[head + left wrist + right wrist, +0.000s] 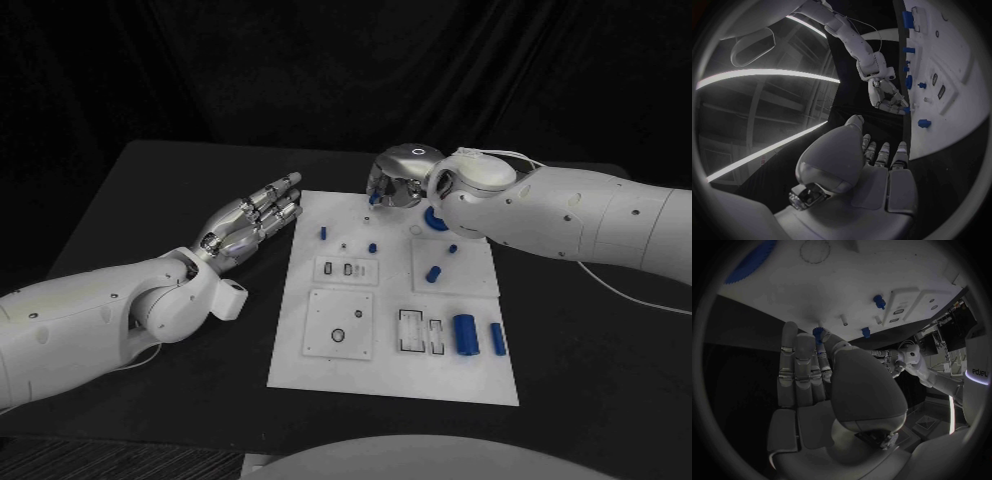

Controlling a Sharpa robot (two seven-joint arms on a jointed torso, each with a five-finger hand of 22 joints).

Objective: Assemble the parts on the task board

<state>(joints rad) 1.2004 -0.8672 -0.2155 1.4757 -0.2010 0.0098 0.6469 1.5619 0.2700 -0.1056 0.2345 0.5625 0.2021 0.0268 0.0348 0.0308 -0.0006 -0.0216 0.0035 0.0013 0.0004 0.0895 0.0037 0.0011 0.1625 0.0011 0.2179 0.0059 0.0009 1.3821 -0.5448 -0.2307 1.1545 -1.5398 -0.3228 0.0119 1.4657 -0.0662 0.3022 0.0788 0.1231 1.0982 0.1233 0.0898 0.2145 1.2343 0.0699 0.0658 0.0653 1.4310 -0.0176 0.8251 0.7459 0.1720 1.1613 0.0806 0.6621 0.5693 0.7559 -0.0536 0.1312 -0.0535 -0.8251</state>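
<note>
Head view puts the right hand at the far edge of the task board, fingers pointing down over the middle of that edge. From its own wrist, the fingers lie straight and close beside one another, their tips closed on a small blue part at the board's edge. That part is held, pinched between the thumb and fingertips. My judgement is that the hand is placed there to press home this small piece, since the tips are lined up on it rather than on anything else.

The left hand rests off the board, just beside its left edge over the black bench, fingers stretched out flat and slightly apart, holding nothing. It seems parked clear so that the right arm has the board to itself.

On the board, working away from the right hand: several small blue pegs stand near the far-left corner, a rounder blue piece lies just beside the right wrist, and another small peg stands in the raised plate toward the board's right. Toward the near-right corner a large blue cylinder and a slimmer one lie on their sides next to slotted recesses, not yet seated, so most of the assembly looks undone.
</note>
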